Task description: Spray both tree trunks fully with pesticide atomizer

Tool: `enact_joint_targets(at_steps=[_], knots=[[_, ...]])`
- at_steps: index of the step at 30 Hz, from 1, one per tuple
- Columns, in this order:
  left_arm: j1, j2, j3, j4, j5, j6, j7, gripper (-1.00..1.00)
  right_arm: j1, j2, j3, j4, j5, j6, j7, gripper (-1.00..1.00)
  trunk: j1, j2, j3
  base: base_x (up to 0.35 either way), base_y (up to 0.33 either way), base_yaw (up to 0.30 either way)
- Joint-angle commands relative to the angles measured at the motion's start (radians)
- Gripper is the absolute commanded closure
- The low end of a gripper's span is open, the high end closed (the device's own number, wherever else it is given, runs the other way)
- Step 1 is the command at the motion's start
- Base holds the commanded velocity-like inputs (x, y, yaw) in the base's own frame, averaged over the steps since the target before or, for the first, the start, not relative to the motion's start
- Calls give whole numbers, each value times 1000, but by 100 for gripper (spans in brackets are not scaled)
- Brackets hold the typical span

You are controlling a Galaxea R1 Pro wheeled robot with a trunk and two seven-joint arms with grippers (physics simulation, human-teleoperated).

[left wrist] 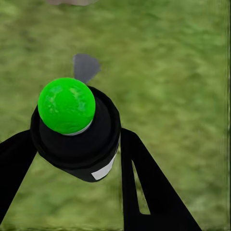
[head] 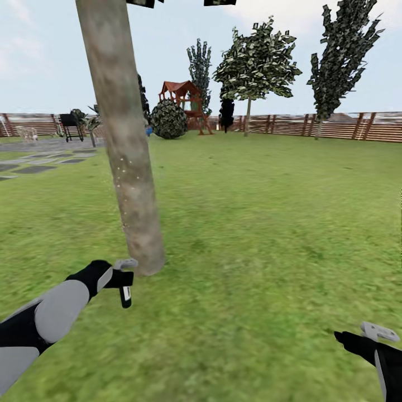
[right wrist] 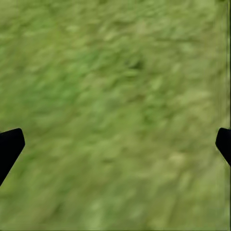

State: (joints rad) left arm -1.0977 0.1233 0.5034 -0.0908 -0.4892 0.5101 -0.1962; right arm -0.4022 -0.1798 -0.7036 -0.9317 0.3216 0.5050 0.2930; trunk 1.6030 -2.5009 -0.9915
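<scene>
In the garden, our left gripper [head: 126,279] has its jaws clamped on the one pesticide atomizer [head: 126,295], which hangs long axis near vertical at lower left of the frame, just beside the base of the nearest tree trunk [head: 124,145] in sight. That trunk rises up and to the right of the sprayer, leaning toward upper left, with a few white specks of pesticide [head: 120,173] on its bark. The left wrist view shows the atomizer's green cap [left wrist: 66,105] between the dark fingers [left wrist: 154,192], above the grass [left wrist: 178,72]. Our right gripper [head: 375,333], lower right, well apart from the trunk, holds nothing; its jaws stand apart. The left arm is nearer.
</scene>
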Motion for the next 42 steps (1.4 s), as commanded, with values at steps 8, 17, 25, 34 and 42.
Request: enact_joint_targets(at_steps=[8,17,25,34,42], knots=[[-1,1,7,12,-11,5,-6,100,-1,0,-5,1,54,1,12,-100,0,0,-1,0,-306,12],[-1,1,7,13,-11,5,-6,100,-1,2,-4,1,54,1,9,-100,0,0,-1,0,-121,227],[-1,1,7,13,-11,5,-6,100,-1,2,-4,1,54,1,9,-100,0,0,-1,0,-1,251],[-1,1,7,13,-11,5,-6,100,-1,2,-4,1,54,1,9,-100,0,0,-1,113,-216,73],[-1,1,7,13,-11,5,-6,100,-1,2,-4,1,54,1,9,-100,0,0,-1,157,-280,167]])
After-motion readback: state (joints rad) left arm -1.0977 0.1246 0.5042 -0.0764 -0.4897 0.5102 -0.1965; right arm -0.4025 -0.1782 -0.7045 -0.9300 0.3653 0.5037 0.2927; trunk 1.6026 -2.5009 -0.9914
